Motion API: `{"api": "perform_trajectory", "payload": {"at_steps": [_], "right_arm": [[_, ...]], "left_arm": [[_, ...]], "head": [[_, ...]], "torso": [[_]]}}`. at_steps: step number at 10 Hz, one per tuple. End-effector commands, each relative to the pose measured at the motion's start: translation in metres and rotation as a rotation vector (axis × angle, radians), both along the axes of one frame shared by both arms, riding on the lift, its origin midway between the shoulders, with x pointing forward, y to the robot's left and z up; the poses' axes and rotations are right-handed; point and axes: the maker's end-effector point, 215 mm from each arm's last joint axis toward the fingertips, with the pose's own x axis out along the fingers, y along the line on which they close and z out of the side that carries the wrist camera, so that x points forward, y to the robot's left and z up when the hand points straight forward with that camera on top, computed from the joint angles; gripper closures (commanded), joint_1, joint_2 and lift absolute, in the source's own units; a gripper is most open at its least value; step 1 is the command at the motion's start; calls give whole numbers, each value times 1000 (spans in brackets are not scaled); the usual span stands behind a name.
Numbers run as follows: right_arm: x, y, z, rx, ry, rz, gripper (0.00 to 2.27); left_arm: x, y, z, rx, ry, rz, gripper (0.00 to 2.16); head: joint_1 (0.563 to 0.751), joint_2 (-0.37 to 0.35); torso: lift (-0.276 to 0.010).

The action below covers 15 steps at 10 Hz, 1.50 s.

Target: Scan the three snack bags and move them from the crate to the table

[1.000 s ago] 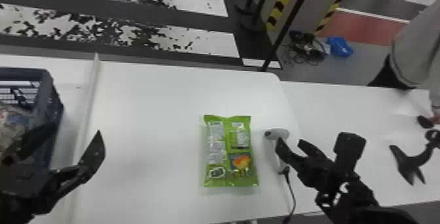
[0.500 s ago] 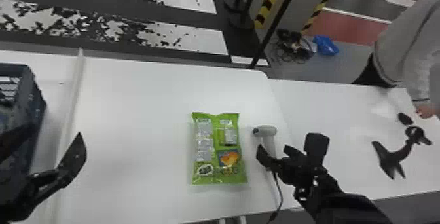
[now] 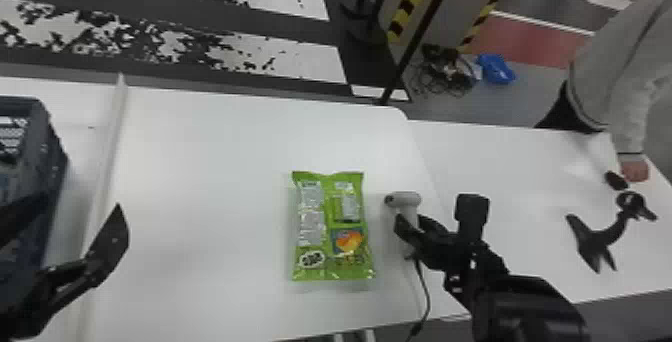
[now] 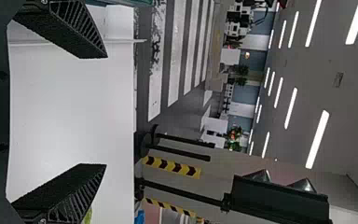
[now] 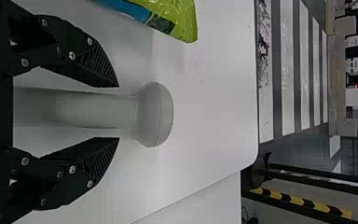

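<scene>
Logging black left end effector (image 4: 106, 110), wide near boxy dark-blue plastic crate (image 3: 56, 158); black right end effector (image 5: 119, 112), wide astride pale-grey gun-shaped scanner (image 5: 156, 114), apparently ungripped. Got flat green foil snack bag (image 3: 325, 233) beside scanner on white worktop (image 3: 215, 191). Pre-scan: close on scanner next.

A green snack bag (image 3: 320, 226) lies flat on the white table (image 3: 210, 191).

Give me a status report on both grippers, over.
Left gripper open near the crate. Right gripper open, fingers either side of the scanner handle. Green snack bag flat on the table. Cable might snag.
</scene>
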Motion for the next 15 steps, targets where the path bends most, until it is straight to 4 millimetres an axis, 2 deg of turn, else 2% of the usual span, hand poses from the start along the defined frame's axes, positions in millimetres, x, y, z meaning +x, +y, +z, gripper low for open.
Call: {"api": "perform_trajectory", "payload": {"at_steps": [1, 3, 4, 5, 7, 9, 10, 12, 15], "right_arm": [[4, -6, -1, -18, -9, 5, 2243], [7, -8, 13, -30, -61, -2, 2243], [5, -8, 30, -48, -93, -11, 2243], [2, -3, 56, -69, -136, -16, 2243], [-3, 33, 113, -64, -208, -6, 2243], [-9, 83, 152, -7, -228, 28, 2243], [-9, 109, 159, 26, -230, 53, 2243], [-2, 152, 156, 85, -226, 69, 2243], [14, 198, 134, 81, -190, 83, 2243]], "left_arm": [[1, 2, 0, 3, -2, 3, 29], [3, 2, 3, 2, -8, 3, 29], [4, 2, 3, 3, -8, 1, 29], [5, 1, 5, 2, -11, 0, 29], [6, -1, 5, -1, -13, -3, 29], [6, -2, 8, -1, -19, -7, 29], [6, -2, 10, -6, -19, -7, 29], [4, -4, 10, -8, -18, -12, 29], [2, -7, 12, -8, -19, -21, 29]], "head": [[695, -342], [695, -346], [695, -347], [695, -350], [695, -344], [695, -308], [695, -274], [695, -199], [695, -126]], "torso": [[-62], [-62], [-62], [-62], [-62], [-62], [-62], [-62], [-62]]}}
